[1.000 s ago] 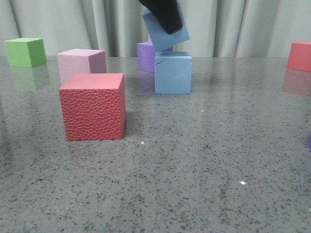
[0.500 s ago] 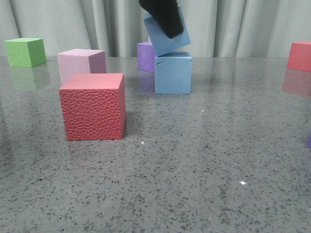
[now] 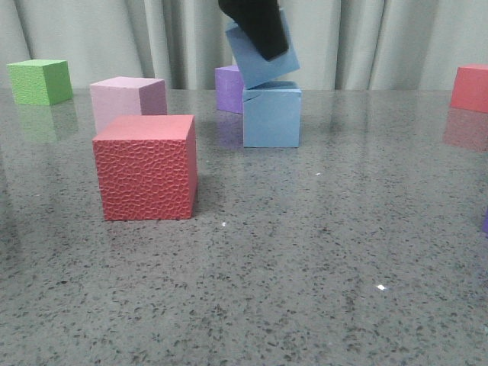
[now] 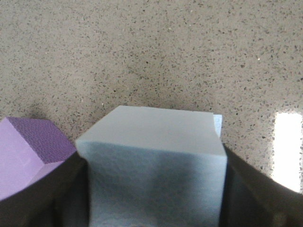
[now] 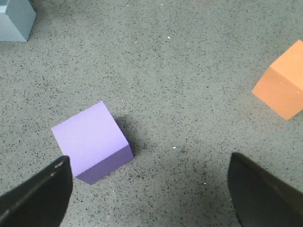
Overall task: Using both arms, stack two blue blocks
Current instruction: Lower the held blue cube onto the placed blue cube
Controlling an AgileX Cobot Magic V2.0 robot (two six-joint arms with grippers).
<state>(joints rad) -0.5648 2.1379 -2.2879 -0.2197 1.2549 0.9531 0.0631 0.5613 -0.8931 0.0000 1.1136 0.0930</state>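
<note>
Front view: a speckled grey stone bench (image 3: 320,252) carries several foam cubes before a pale pleated curtain (image 3: 114,38). The landmark is the lower light sky-blue foam cube (image 3: 271,114), standing flat on the bench, with a small crack near its top left edge. In front of it and to the left stands a dimpled red foam cube (image 3: 145,168); behind that one, a pale pink foam cube (image 3: 126,101); far to the left, a green foam cube (image 3: 40,81). A purple foam cube (image 3: 229,88) sits just behind the lower blue cube on its left, partly hidden by it. Far right, at the frame edge, is another red cube (image 3: 470,88). No writing or labels can be read anywhere. The left gripper (image 3: 255,27) comes down from the top edge, clamped on the upper light sky-blue foam cube (image 3: 263,61), which is tilted, its lower corner touching the top of the lower blue cube.

Left wrist view: the black fingers (image 4: 42,198) press both sides of the upper blue cube (image 4: 151,165); the purple cube (image 4: 28,151) lies just beside it, and a sliver of the lower blue cube (image 4: 218,124) shows behind.

Right wrist view: the right gripper (image 5: 149,189) hangs over the bench with its fingers (image 5: 35,198) spread wide and empty, well apart from the lower blue cube. Under it lies a second purple foam cube (image 5: 90,142); an orange foam cube (image 5: 281,85) sits off to one side, and a blue cube (image 5: 15,20) shows at a corner.
</note>
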